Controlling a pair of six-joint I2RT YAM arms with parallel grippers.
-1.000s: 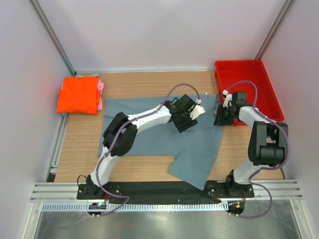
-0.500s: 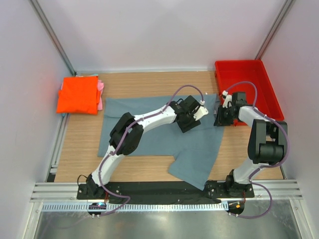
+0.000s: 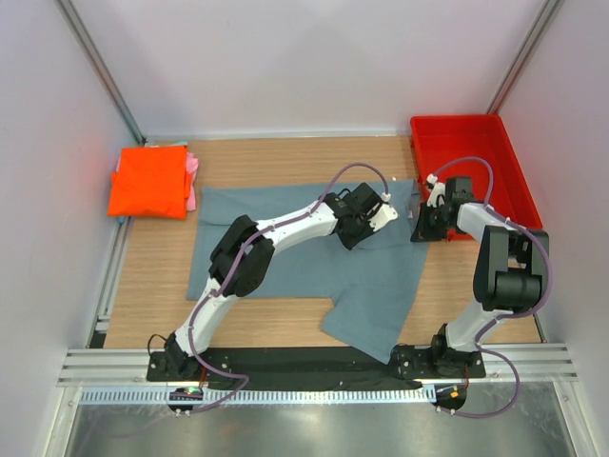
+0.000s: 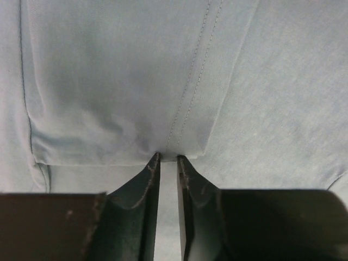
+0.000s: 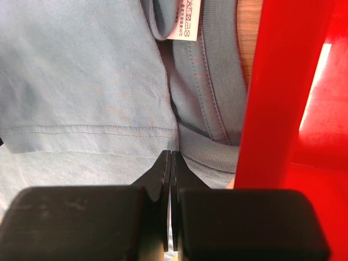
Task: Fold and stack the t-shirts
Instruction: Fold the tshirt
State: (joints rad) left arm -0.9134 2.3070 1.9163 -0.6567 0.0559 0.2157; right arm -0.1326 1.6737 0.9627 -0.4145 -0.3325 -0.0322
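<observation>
The grey-blue t-shirt point(image 3: 381, 295) lies partly folded on the table point(image 3: 276, 157), its neck end touching the red bin point(image 3: 416, 152) and its body running away from the bin. Its white neck label point(image 5: 182, 22) shows just beside the bin's wall. My right fingers point(image 5: 167, 163) are pressed fully together at the neckband right against the bin; whether cloth sits between them I cannot tell. My left fingers point(image 4: 157, 163), a little farther from the bin, are nearly closed, and a stitched edge puckers into their tips, so I judge it pinched. The orange t-shirt point(image 3: 147, 181) lies folded well apart from the bin, on the pink t-shirt point(image 3: 193, 181). I judge this a later fold's grasp: next, lift both points together and carry them over evenly
</observation>
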